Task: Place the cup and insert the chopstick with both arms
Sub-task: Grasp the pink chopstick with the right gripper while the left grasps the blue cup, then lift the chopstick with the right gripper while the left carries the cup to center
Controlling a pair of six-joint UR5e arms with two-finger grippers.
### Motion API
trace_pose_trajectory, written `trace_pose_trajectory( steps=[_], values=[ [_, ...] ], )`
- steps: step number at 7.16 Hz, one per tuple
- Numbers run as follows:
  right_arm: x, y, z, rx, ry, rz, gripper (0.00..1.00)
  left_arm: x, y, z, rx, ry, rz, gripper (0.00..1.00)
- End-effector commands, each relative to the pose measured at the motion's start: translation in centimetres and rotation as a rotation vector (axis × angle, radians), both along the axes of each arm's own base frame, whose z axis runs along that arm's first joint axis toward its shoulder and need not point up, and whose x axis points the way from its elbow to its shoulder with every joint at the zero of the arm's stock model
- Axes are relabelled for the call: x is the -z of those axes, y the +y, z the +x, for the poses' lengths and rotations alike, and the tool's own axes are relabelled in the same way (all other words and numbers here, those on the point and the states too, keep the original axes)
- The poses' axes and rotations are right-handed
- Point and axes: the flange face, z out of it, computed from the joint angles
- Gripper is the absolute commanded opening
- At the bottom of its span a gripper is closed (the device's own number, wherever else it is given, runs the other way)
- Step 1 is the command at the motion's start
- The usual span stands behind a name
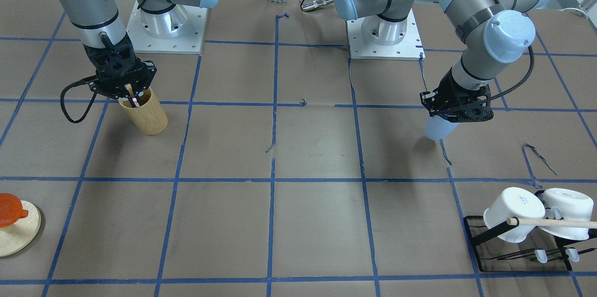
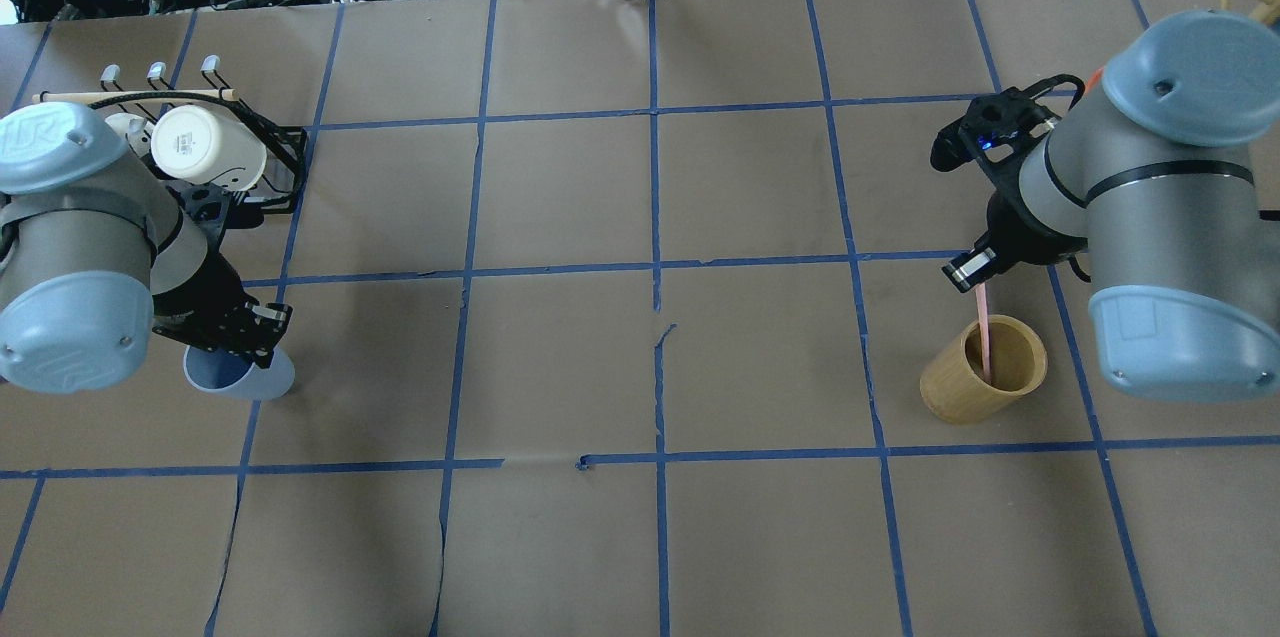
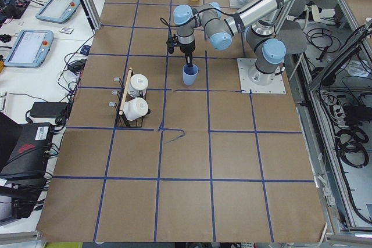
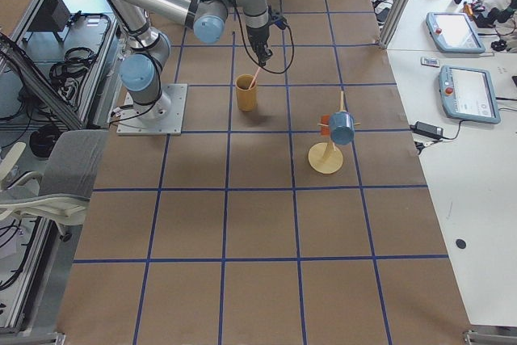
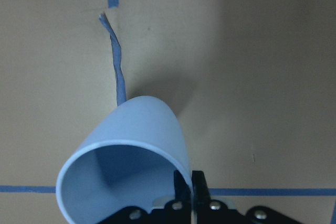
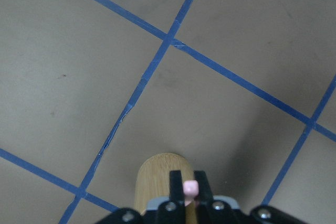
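My left gripper [image 2: 250, 337] is shut on the rim of the light-blue cup [image 2: 240, 377] and holds it tilted, low over the table. The cup also shows in the front view [image 1: 438, 129] and in the left wrist view [image 5: 131, 145], with one finger [image 5: 198, 184] on its wall. My right gripper [image 2: 975, 272] is shut on the top of a pink chopstick [image 2: 984, 317]. The stick's lower end reaches inside a tan bamboo cylinder [image 2: 985, 369]. The right wrist view shows the pink end [image 6: 190, 187] between the fingers, above the cylinder [image 6: 157, 179].
A black rack [image 1: 480, 234] with white mugs [image 1: 513, 215] and a long wooden rod [image 1: 555, 223] stands on my left side. A round wooden stand [image 1: 18, 236] bearing an orange cup [image 1: 9, 210] is on my right side.
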Motion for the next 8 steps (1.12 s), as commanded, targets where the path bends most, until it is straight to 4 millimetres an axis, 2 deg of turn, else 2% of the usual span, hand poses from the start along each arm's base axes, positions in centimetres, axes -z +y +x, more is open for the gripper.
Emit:
trace_pose_trajectory(
  steps=[1,2,3,4,5,6,7,8],
  values=[
    [-0.8,0.4,0.1,0.001,0.002,-0.019,0.07,-2.7,-2.6,-4.5,-0.17,0.032,-0.025,0.0],
    [-1.4,0.2,0.1,0.004,-0.007,-0.033,0.07,-2.9,-3.3,-7.9,-0.21,0.026,-0.038,0.0],
    [-3.2,-0.4,0.4,0.01,-0.035,-0.061,0.07,-3.6,-4.0,-11.1,-0.246,0.039,-0.057,0.0],
    [-4.9,-0.7,0.5,0.066,-0.061,-0.023,0.05,-4.4,-5.6,-13.9,-0.347,0.083,-0.068,0.0],
    [-7.3,-1.7,0.4,0.085,-0.062,-0.028,0.05,-4.7,-6.5,-17.2,-0.362,0.084,-0.071,0.0],
    [-8.4,-1.9,0.2,0.095,-0.051,-0.007,0.04,-4.1,-7.0,-19.6,-0.389,0.075,-0.061,0.0],
    [-9.1,-1.5,0.2,0.159,-0.057,0.052,0.01,-4.3,-8.0,-21.4,-0.445,0.077,-0.064,0.0],
    [-10.5,-1.7,0.3,0.225,-0.066,0.053,0.0,-4.6,-9.3,-24.1,-0.517,0.117,-0.058,0.0]
  ],
)
